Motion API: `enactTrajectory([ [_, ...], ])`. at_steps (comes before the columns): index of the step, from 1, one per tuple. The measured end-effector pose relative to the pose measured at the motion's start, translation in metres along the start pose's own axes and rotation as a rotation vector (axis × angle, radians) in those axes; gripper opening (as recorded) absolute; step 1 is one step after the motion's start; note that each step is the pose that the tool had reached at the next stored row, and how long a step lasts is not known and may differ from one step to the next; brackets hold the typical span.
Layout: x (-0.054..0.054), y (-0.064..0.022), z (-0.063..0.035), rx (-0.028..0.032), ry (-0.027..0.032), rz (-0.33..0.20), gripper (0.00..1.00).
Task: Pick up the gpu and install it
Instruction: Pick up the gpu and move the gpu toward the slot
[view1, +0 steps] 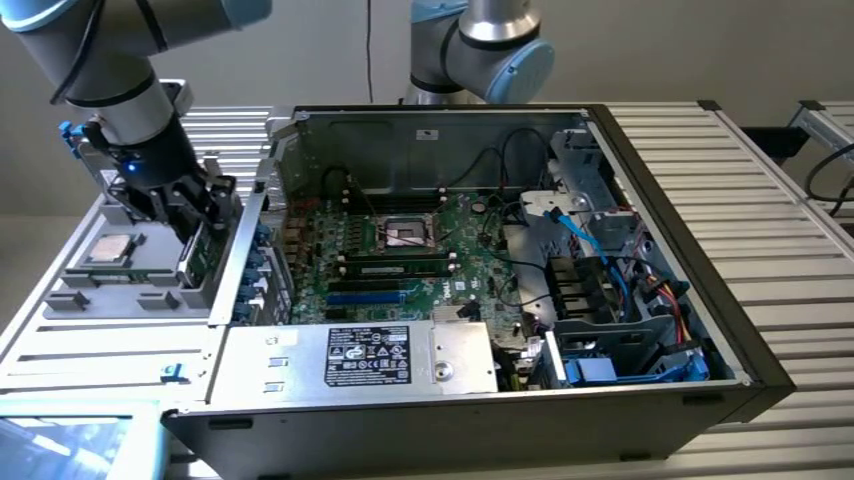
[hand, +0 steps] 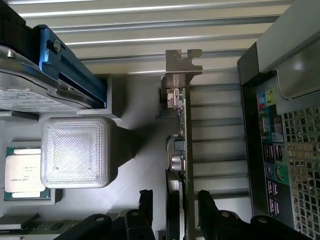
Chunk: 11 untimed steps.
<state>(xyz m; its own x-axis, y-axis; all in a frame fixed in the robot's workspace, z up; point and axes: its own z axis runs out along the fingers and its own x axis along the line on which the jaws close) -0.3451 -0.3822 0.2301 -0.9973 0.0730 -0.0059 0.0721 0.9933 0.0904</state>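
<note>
The gpu (hand: 181, 150) stands on edge in a slot of the grey parts tray (view1: 80, 300), its silver end bracket (hand: 182, 62) at the far end and its green board (view1: 203, 255) facing the computer case. My gripper (hand: 176, 197) is lowered over the card, open, with one black finger (hand: 145, 200) on either side of it. A small gap shows between the card and each finger. In the exterior view the gripper (view1: 198, 215) hangs at the left, just outside the case wall.
The open computer case (view1: 654, 200) lies to the exterior view's right, with the motherboard (view1: 400, 250) and power supply (view1: 387, 355) inside. Its rear port panel (hand: 272, 150) is close beside the card. The tray also holds a CPU (hand: 22, 172), a hard drive (hand: 30, 95) and a clear block (hand: 75, 152).
</note>
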Motion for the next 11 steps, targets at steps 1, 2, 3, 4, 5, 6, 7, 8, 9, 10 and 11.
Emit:
enactTrajectory([
  [1,0.0000,0.0003,0.0013,0.0000,0.0002,0.000,0.50],
  [2,0.0000,0.0008,0.0024,0.0000,0.0003,0.000,0.50],
  [3,0.0001,0.0013,0.0032,0.0001,0.0006,0.000,0.50],
  [4,0.0001,0.0018,0.0037,0.0001,0.0007,0.000,0.50],
  [5,0.0001,0.0021,0.0040,0.0001,0.0008,0.000,0.50],
  [6,0.0001,0.0023,0.0043,0.0000,0.0009,0.000,0.50],
  [7,0.0002,0.0025,0.0045,0.0000,0.0010,0.000,0.50],
  [8,0.0002,0.0027,0.0047,0.0000,0.0012,0.000,0.50],
  [9,0.0002,0.0027,0.0048,0.0002,0.0016,0.000,0.50],
  [10,0.0002,0.0028,0.0049,0.0003,0.0018,0.000,0.47],
  [11,0.0002,0.0028,0.0050,0.0003,0.0021,0.000,0.47],
])
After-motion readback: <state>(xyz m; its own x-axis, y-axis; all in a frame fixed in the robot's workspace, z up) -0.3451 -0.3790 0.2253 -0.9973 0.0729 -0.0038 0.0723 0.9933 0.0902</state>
